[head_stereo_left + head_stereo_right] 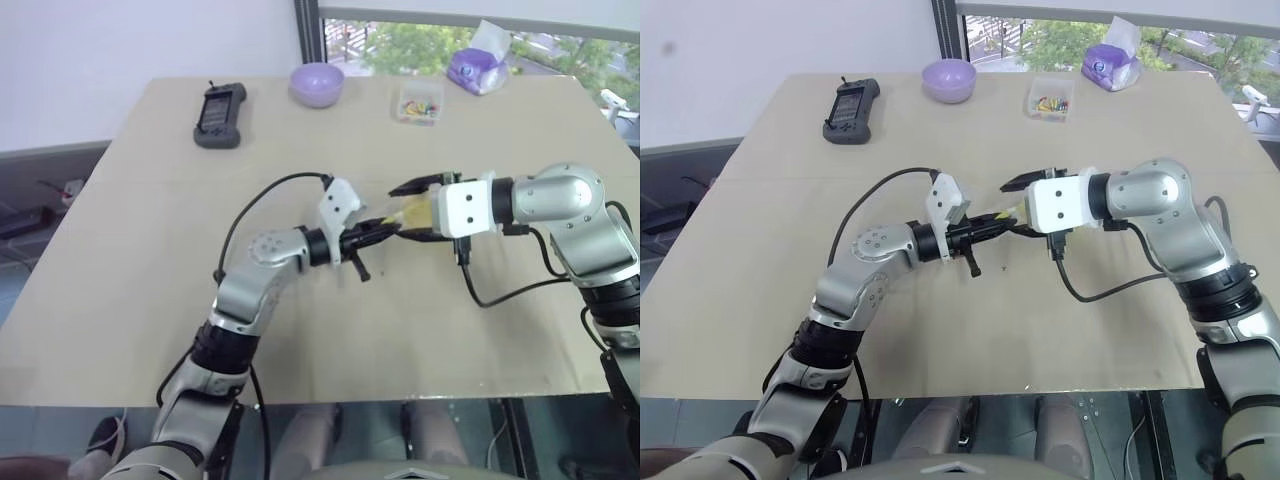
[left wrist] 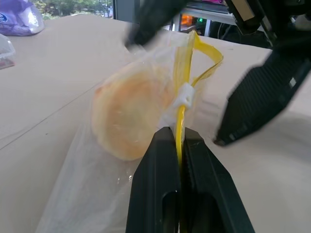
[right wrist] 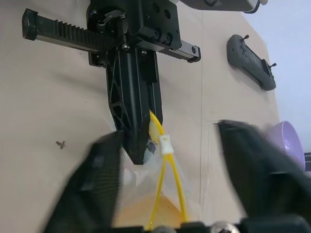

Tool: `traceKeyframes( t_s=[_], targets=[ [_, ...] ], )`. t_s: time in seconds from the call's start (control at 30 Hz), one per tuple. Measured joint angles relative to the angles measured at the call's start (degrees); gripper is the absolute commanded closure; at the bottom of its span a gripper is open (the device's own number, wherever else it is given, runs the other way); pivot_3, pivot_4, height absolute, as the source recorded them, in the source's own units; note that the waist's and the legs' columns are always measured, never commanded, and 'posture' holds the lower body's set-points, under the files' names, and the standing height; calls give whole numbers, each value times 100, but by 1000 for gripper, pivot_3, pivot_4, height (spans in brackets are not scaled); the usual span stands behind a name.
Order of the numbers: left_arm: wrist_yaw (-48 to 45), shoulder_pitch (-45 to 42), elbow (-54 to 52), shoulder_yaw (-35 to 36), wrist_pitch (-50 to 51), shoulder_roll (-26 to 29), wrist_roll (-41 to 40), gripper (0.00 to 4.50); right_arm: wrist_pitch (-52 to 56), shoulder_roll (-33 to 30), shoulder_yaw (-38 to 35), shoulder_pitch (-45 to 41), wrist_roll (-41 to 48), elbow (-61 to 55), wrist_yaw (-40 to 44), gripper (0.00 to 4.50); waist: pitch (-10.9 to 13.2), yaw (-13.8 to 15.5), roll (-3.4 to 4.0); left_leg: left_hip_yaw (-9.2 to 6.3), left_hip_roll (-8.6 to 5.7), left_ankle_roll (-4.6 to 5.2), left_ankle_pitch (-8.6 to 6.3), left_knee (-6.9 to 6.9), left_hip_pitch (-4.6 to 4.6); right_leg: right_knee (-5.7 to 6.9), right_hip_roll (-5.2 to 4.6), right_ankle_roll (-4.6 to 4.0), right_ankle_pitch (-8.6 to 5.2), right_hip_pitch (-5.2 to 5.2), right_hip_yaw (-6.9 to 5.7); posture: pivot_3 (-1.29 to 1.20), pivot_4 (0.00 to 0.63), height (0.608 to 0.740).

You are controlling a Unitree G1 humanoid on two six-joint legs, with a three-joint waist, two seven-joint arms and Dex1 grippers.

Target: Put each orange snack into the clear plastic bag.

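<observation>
The clear plastic bag [image 2: 87,194] hangs above the table's middle with the orange snack [image 2: 131,116] inside it, seen through the crinkly film. My left gripper [image 2: 179,133] is shut on the bag's yellow zip strip [image 2: 182,73], just below the white slider. My right gripper [image 3: 170,179] is open. Its two black fingers [image 2: 262,97] stand wide apart on either side of the bag's top, not touching it. In the head views the two grippers meet tip to tip, left gripper [image 1: 385,228] and right gripper [image 1: 405,210], with the bag [image 1: 415,212] between them.
A black handheld controller [image 1: 219,116] lies at the table's far left. A purple bowl [image 1: 317,84], a small clear box of colourful bits [image 1: 418,103] and a purple tissue pack [image 1: 478,70] stand along the far edge. The tan table [image 1: 150,300] runs wide on both sides.
</observation>
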Motion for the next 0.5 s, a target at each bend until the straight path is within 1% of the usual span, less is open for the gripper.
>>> traceKeyframes(
  t_s=[0.23, 0.27, 0.3, 0.33, 0.5],
  targets=[
    [4, 0, 0, -7, 0, -1, 0, 4500, 0, 25, 0, -1, 2, 0, -5, 884, 0, -2, 0, 0, 0, 0, 0, 0, 0, 0, 0, 0, 0, 0, 0, 0, 150, 740],
    [4, 0, 0, -8, 0, 0, 0, 4500, 0, 27, 0, -1, 2, 0, -6, 1386, 0, -1, 0, 0, 0, 0, 0, 0, 0, 0, 0, 0, 0, 0, 0, 0, 150, 740],
    [5, 0, 0, -10, 0, 0, 0, 4500, 0, 32, 0, -1, 2, 0, -9, 1516, 0, -1, 0, 0, 0, 0, 0, 0, 0, 0, 0, 0, 0, 0, 0, 0, 150, 740],
    [5, 0, 0, -12, 0, -1, 0, 4500, -1, 35, 0, -1, -1, 0, -14, 1756, 0, -2, 0, 0, 0, 0, 0, 0, 0, 0, 0, 0, 0, 0, 0, 0, 150, 740],
    [5, 0, 0, -16, 0, 10, 0, 4500, -4, 37, 0, -1, -9, 0, -62, 1756, 0, -2, 0, 0, 0, 0, 0, 0, 0, 0, 0, 0, 0, 0, 0, 0, 150, 740]
  ],
)
